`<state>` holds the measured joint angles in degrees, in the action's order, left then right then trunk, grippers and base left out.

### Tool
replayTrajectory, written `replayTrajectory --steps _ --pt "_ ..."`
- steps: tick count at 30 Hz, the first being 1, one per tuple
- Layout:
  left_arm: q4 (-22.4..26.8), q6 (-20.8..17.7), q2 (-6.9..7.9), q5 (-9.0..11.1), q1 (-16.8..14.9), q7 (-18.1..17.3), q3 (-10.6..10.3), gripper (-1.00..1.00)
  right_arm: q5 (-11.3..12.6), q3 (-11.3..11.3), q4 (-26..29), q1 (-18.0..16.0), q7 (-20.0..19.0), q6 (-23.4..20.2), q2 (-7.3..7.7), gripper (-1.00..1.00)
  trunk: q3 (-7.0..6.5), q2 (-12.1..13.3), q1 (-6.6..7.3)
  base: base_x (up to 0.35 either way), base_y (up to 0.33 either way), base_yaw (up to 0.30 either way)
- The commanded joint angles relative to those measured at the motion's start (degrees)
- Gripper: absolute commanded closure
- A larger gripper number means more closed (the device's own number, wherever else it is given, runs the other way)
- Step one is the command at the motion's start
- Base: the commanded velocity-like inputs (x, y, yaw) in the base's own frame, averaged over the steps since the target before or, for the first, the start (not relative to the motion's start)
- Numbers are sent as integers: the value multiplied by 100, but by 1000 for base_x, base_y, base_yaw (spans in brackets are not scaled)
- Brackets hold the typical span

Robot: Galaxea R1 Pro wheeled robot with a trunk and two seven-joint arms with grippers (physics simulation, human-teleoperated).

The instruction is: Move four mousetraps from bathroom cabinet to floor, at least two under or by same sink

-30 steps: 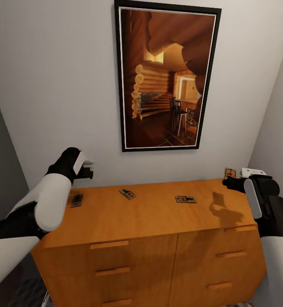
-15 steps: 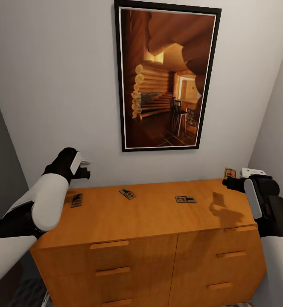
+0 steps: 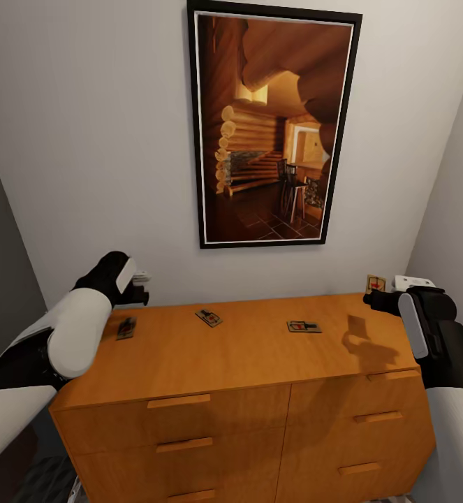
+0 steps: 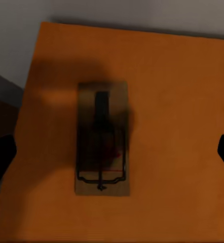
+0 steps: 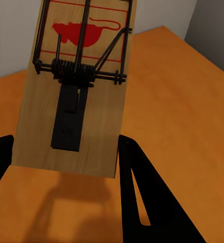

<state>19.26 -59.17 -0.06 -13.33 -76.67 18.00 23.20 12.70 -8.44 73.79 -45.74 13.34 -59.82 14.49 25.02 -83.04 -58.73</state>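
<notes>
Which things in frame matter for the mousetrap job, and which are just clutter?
Job:
- mousetrap under the left gripper
- mousetrap mid-left on top
- mousetrap mid-right on top
- mousetrap held upright at the right gripper
- cabinet
- left gripper
- right gripper

Clutter:
- framed log-cabin picture

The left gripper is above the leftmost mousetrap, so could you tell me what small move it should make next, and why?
Probably lower the left gripper straight down onto the leftmost mousetrap. In the left wrist view that trap lies flat on the cabinet, centred between the spread fingers, with nothing gripped yet.
</notes>
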Motion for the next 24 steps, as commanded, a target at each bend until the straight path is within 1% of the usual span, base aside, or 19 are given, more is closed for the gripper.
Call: replayTrajectory --steps 1,3,4,11,17,24 --pt "-22 -20 16 -52 -6 -17 47 -100 79 0 4 -5 48 -18 1 100 7 -4 0 0 0 0" --pt "-69 -21 62 -50 -6 -17 65 -100 81 0 4 -5 48 -18 1 100 7 -4 0 0 0 0" --pt "-118 -22 108 -49 -6 -16 85 -100 82 0 4 -5 47 -18 0 100 7 -4 0 0 0 0" --pt "-319 -35 244 -47 -6 35 181 -100 83 0 4 -5 46 -18 -6 100 7 -4 0 0 0 0" --pt "-341 -54 258 -47 -6 58 257 -100 79 0 -6 -5 53 -18 -1 100 7 -4 0 0 0 0" --pt "-304 -51 254 -47 -6 63 289 -100 70 0 -26 -5 55 -18 1 100 7 -4 0 0 0 0"
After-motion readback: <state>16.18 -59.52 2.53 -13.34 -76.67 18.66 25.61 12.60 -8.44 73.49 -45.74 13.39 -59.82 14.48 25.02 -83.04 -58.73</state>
